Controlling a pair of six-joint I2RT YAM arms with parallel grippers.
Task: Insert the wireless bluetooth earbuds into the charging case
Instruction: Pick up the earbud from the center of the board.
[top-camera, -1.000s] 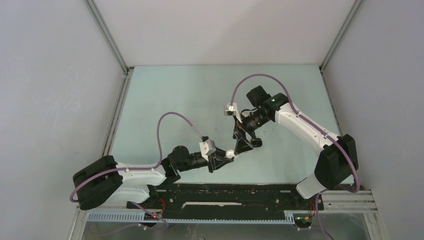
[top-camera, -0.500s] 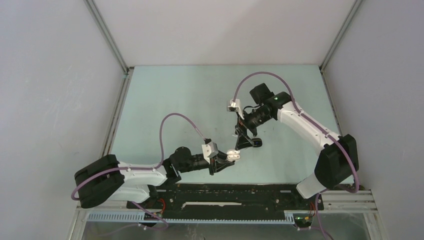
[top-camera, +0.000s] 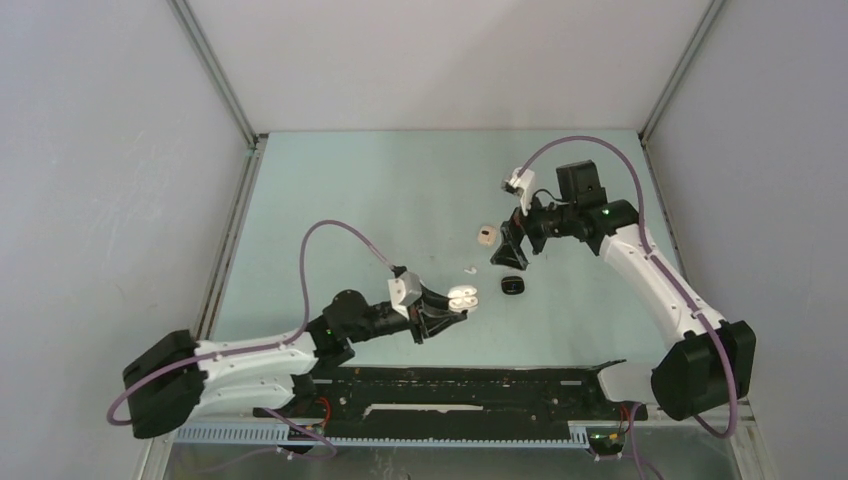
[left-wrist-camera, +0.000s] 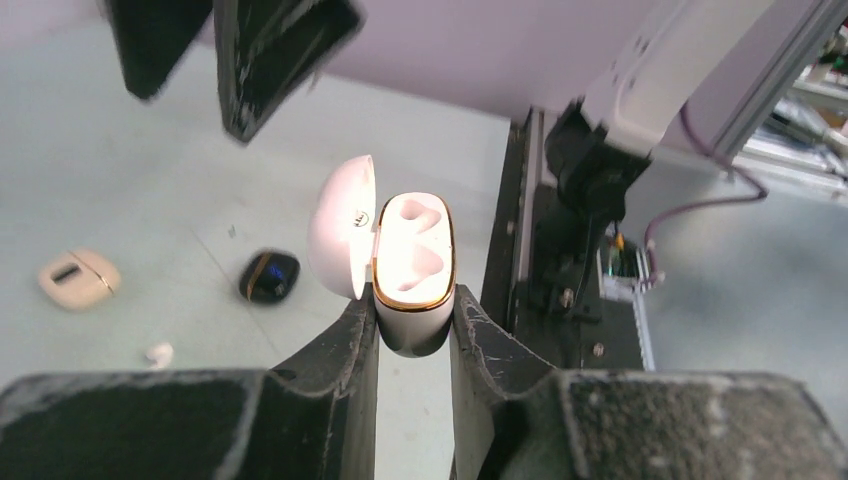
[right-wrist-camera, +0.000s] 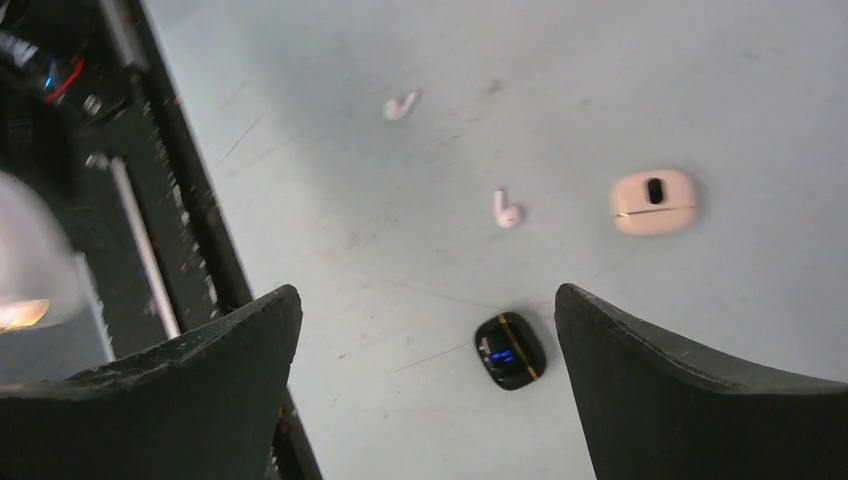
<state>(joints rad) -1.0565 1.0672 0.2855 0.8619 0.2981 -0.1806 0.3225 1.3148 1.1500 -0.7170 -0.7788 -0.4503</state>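
My left gripper (top-camera: 447, 310) is shut on a white charging case (top-camera: 460, 298) and holds it above the table. In the left wrist view the case (left-wrist-camera: 412, 270) stands between the fingers with its lid (left-wrist-camera: 342, 225) open to the left and both sockets empty. My right gripper (top-camera: 510, 252) is open and empty, hovering over the table. In the right wrist view its fingers (right-wrist-camera: 428, 305) straddle a black case (right-wrist-camera: 509, 350), with two white earbuds (right-wrist-camera: 507, 210) (right-wrist-camera: 400, 104) lying beyond. One white earbud (top-camera: 468, 269) shows in the top view.
A black case (top-camera: 512, 286) with a gold band lies closed right of the white case. A beige case (top-camera: 486, 236) lies closed farther back; it also shows in the right wrist view (right-wrist-camera: 653, 201). The black base rail (top-camera: 470, 385) runs along the near edge.
My right gripper has left the white case and moved back and to the right, over the black case. The white case's lid now stands open. My left gripper rose slightly.
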